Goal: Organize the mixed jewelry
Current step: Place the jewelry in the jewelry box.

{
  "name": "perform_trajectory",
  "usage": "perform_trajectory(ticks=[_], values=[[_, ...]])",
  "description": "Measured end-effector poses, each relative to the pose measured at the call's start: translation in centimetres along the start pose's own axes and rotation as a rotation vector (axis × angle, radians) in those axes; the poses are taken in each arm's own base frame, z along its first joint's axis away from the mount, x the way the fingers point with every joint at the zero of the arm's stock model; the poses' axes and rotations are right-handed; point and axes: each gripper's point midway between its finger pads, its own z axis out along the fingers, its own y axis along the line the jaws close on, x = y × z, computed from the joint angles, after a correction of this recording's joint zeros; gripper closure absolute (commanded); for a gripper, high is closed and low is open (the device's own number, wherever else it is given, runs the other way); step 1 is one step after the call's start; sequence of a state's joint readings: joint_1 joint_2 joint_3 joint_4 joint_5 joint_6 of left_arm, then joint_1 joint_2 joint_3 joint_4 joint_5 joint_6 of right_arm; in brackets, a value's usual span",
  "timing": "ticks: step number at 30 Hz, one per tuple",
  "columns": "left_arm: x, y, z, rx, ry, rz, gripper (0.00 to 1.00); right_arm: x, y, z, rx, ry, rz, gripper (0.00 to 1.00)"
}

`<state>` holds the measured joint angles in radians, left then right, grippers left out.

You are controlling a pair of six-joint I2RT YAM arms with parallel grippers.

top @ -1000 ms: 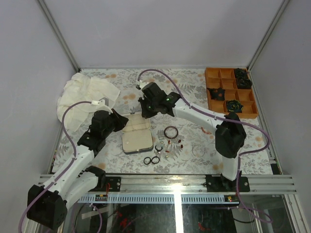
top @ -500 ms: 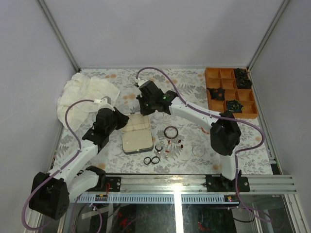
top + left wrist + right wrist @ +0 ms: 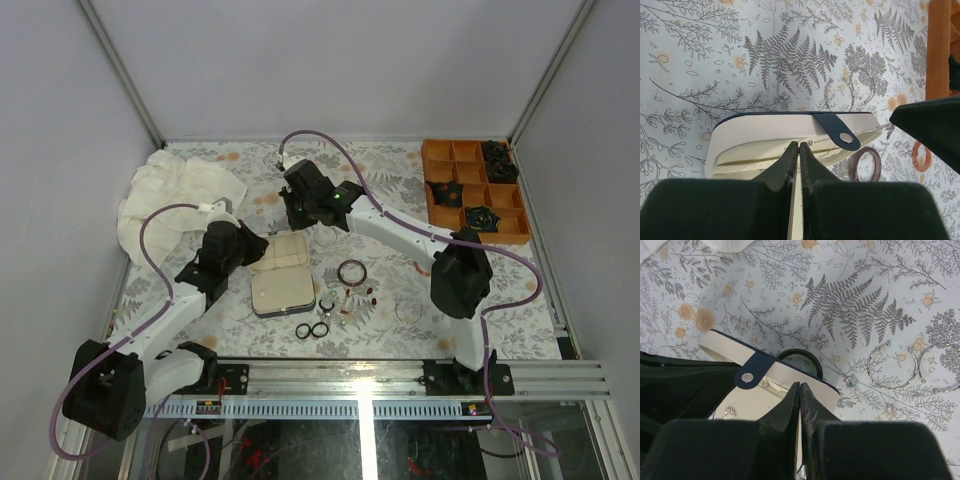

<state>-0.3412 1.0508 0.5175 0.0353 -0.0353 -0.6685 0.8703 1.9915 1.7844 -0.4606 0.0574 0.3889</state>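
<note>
A table (image 3: 400,170) covered in a fern-and-flower print. Near its middle lies an open navy case (image 3: 281,293), a rounded rectangle with smooth cream lining, its lid opened toward the far edge. A navy strap (image 3: 840,134) with a round metal snap hangs over the lid's rim.

The left gripper (image 3: 795,146) hangs over the case's cream lining, its two dark wedge-shaped fingers pressed together with one end of a thin chain between them. The right gripper (image 3: 800,386) is closed the same way on the chain's other end, just above the lid's far rim.

The mixed jewelry lies loose on the table right of the case, toward the near edge. A smooth, dark reddish-brown bangle (image 3: 351,271) lies flat just beside the lid. Two small black rings (image 3: 311,330) sit side by side off the case's near right corner. Tiny red pieces (image 3: 350,298) are scattered beyond them, toward the bangle. Thin silver wire hoops (image 3: 892,371), open-ended, lie farther right.

An orange divided tray (image 3: 441,156) holding black rosettes (image 3: 482,215) fills the far right corner. A crumpled white cloth (image 3: 175,195) sits in the far left corner.
</note>
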Motion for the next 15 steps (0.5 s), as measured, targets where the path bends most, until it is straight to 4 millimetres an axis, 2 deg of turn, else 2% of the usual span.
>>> perform_trajectory(ticks=[5,15], values=[[0.6,-0.3,0.4,0.004,0.012,0.005,1.00,-0.4,0.0,0.6,0.011,-0.006,-0.001,1.00],[1.6,-0.7,1.1,0.003,0.034,0.022,1.00,0.5,-0.4,1.5,0.026,0.028,-0.008,1.00]])
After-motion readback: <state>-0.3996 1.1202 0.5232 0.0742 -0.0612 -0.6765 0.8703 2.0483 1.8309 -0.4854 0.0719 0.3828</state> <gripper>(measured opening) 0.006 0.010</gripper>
